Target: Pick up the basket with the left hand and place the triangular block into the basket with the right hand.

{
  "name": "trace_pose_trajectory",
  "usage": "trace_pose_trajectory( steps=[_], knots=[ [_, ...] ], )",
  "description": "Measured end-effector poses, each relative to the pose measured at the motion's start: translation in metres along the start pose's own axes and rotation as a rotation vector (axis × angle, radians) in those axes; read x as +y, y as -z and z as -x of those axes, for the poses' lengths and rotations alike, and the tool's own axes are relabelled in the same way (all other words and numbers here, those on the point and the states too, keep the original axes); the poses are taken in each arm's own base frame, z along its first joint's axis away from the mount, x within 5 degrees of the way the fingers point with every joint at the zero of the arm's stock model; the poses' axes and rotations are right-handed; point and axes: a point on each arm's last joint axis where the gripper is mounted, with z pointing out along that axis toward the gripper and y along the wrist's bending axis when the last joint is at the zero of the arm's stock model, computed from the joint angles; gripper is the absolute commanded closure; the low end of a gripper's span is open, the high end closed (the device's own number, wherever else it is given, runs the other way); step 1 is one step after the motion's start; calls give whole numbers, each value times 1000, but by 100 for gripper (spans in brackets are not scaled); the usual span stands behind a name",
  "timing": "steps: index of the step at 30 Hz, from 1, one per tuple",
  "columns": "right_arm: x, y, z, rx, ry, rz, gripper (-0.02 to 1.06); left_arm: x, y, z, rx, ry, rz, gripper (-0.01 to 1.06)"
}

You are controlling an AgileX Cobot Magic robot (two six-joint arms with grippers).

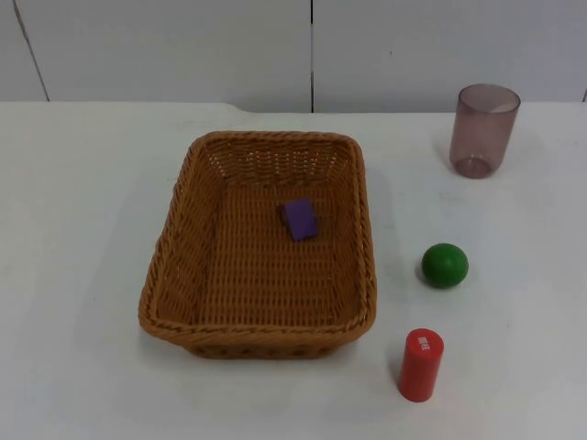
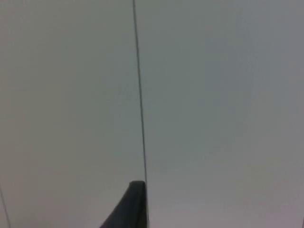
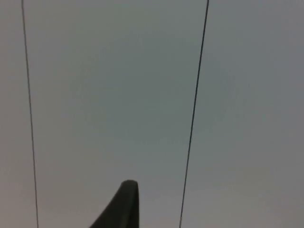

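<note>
A brown wicker basket [image 1: 174, 266] rests on the white table, left of centre in the top view. Inside it, toward the back right, lies a purple triangular block [image 1: 300, 219]. My left gripper [image 2: 134, 205] is held away from the table and faces the grey partition wall [image 2: 213, 95]. My right gripper [image 3: 124, 204] likewise points at the wall [image 3: 104, 95], away from the objects. Both arms are moving. Nothing is held in either wrist view.
A translucent purple cup [image 1: 483, 129] stands at the back right. A green ball [image 1: 445, 265] sits just right of the basket. A red cylinder [image 1: 421, 364] stands upright near the front edge. White table [image 1: 73, 183] lies to the basket's left.
</note>
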Motion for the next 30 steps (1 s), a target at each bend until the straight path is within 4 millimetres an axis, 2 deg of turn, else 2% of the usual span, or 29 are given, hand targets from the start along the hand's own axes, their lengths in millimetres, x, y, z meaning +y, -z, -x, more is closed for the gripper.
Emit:
trace_pose_trajectory(
  steps=[2, 3, 5, 9, 10, 15, 16, 20, 21, 25, 27, 30],
  knots=[
    [0, 23, 0, -35, 11, -4, 0, 7, 31, 2, -51, 13, 10, 0],
    [0, 23, 0, -35, 11, -4, 0, 7, 31, 2, -51, 13, 10, 0],
    [0, 41, -2, -50, 28, -6, 0, 14, 60, 4, -119, 24, 19, 0],
    [1, 68, -7, -71, 41, -9, 0, 23, 107, 1, -207, 14, 87, 0],
    [1, 68, -7, -71, 41, -9, 0, 23, 107, 1, -207, 14, 87, 0],
    [2, 107, -16, -132, 49, -17, 0, 19, 155, -7, -311, 23, 141, 0],
    [2, 107, -16, -132, 49, -17, 0, 19, 155, -7, -311, 23, 141, 0],
    [4, 141, -27, -190, 58, -25, 0, 14, 184, -14, -387, 9, 179, 0],
    [4, 141, -27, -190, 58, -25, 0, 14, 184, -14, -387, 9, 179, 0],
    [5, 165, -39, -223, 57, -29, 0, 10, 189, -21, -346, -26, 137, 0],
    [5, 168, -42, -217, 49, -27, 0, 8, 189, -23, -326, -20, 117, 0],
    [7, 167, -48, -164, 21, -13, 0, 5, 196, -37, -261, -44, 77, 0]
  ],
)
